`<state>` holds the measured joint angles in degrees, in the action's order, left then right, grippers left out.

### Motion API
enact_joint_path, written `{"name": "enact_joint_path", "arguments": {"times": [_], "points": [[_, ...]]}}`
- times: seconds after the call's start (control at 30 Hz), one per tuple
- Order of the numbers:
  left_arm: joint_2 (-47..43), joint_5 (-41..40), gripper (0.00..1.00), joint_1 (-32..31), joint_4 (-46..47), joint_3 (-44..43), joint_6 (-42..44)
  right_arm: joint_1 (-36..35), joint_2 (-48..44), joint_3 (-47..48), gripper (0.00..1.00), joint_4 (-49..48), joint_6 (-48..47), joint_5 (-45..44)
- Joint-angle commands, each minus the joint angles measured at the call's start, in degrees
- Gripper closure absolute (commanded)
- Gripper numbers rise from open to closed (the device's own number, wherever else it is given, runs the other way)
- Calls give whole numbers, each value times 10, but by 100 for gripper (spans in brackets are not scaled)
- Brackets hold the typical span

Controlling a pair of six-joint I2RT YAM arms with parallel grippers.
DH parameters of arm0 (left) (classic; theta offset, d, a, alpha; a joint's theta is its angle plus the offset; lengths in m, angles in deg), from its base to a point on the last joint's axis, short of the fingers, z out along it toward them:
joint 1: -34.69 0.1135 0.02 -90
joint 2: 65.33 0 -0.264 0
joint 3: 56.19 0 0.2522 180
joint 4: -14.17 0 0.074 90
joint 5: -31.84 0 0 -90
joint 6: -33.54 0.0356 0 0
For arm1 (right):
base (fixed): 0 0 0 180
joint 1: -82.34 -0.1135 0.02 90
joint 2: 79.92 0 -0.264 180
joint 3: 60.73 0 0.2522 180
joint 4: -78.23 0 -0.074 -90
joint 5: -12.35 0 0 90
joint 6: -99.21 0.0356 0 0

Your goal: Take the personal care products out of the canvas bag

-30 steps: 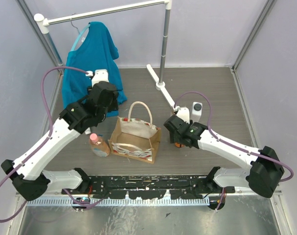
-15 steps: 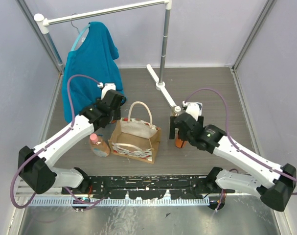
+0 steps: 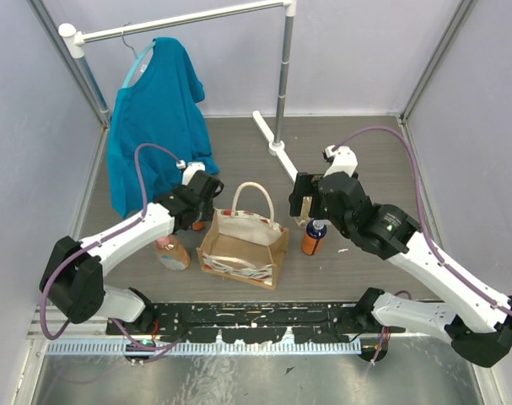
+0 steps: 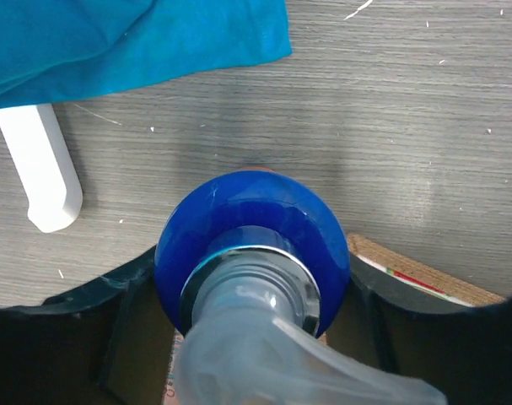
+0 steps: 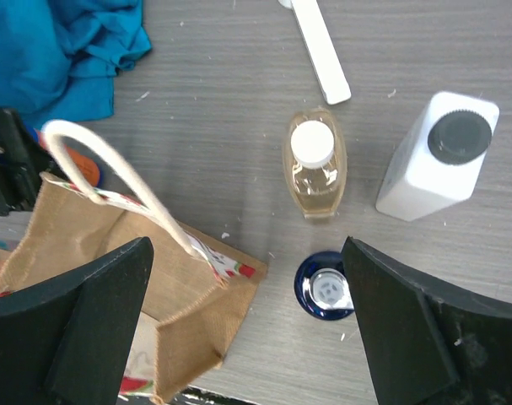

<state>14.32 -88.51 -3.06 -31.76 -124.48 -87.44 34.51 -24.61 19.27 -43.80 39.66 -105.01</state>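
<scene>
The canvas bag stands open at the table's middle, and its tan corner shows in the right wrist view. My left gripper is at the bag's far left corner. Its jaws are open around an orange bottle's blue cap. My right gripper hangs open above another blue-capped orange bottle that stands free on the table. A pale amber bottle and a whitish bottle stand behind it. A pink bottle stands left of the bag.
A teal shirt hangs from the white rack at the back left. The rack's foot runs along the table behind the bottles. Grey walls close the sides. A black rail lies along the near edge.
My right gripper has opened, let go of the orange bottle and lifted away from it. My left arm has come down to the bag's far left corner. The bag has shifted slightly.
</scene>
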Motion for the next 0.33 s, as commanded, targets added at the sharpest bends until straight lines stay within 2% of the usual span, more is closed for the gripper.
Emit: {"name": "enact_joint_path", "arguments": {"times": [0.0, 0.13, 0.2, 0.3], "points": [[4, 1, 27, 1, 44, -1, -22, -2, 28, 66, 0, -25, -43, -20], [-13, 0, 15, -1, 22, -1, -29, -2, 65, 133, 0, -23, -73, -30], [-28, -21, 2, -7, -5, -7, -38, 0, 73, 155, 0, -38, -89, -28], [-62, -53, 2, -21, -53, -28, -45, 5, 83, 182, 0, -50, -95, -29]]}}
